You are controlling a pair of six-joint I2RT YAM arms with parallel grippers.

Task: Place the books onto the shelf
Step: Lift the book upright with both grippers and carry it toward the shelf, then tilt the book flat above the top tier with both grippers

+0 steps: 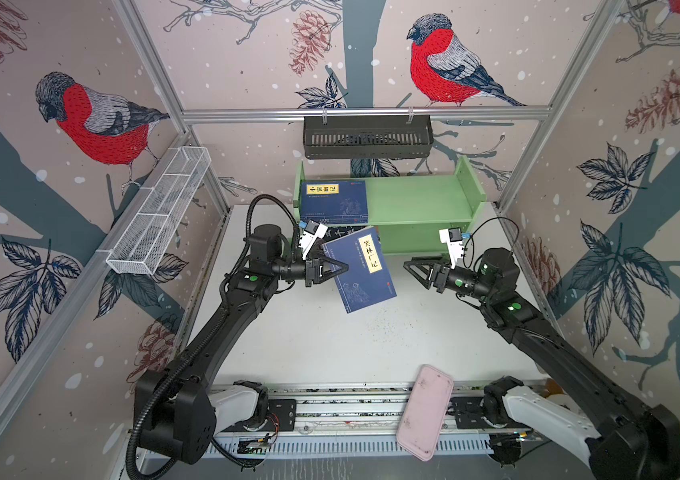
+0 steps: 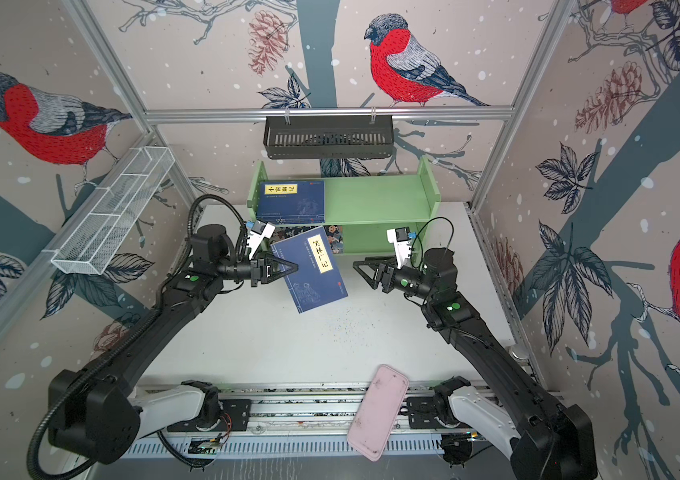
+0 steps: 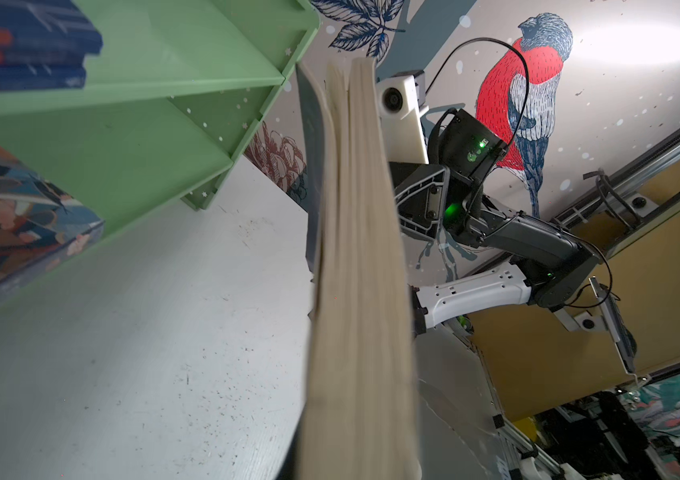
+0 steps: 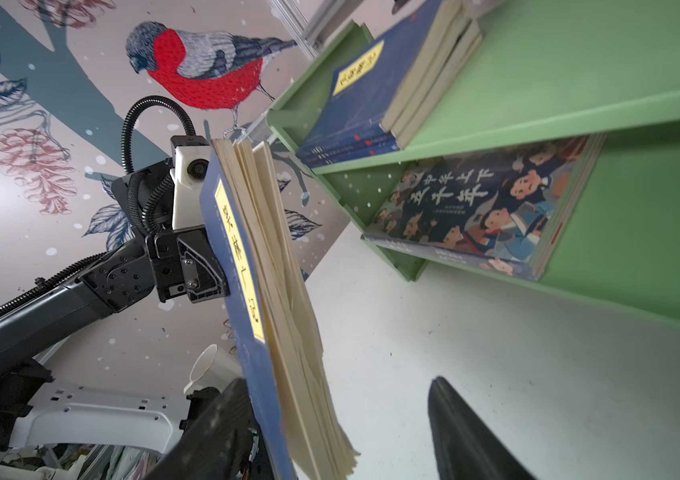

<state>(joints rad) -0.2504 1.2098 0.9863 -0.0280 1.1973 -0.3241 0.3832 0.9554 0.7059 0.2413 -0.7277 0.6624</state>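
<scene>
My left gripper [image 1: 344, 266] [image 2: 294, 266] is shut on a navy book with a yellow label [image 1: 365, 270] [image 2: 313, 270], holding it tilted above the table's middle. Its cream page edge [image 3: 359, 249] runs down the middle of the left wrist view and hides the jaws there. My right gripper [image 1: 408, 266] [image 4: 342, 440] is open just right of that book [image 4: 246, 270], holding nothing. The green shelf [image 1: 421, 199] [image 2: 371, 195] [image 4: 579, 104] stands at the back. A stack of navy books [image 1: 334, 199] [image 4: 371, 95] lies on its top tier, at the left. The cartoon-cover book [image 2: 336, 237] [image 4: 487, 208] [image 3: 10, 216] lies on the lower tier.
A pink flat case [image 1: 425, 411] lies across the front rail. A black slotted basket [image 1: 367, 137] hangs on the back bar above the shelf. A white wire basket [image 1: 159, 212] hangs on the left wall. The right half of both shelf tiers is bare.
</scene>
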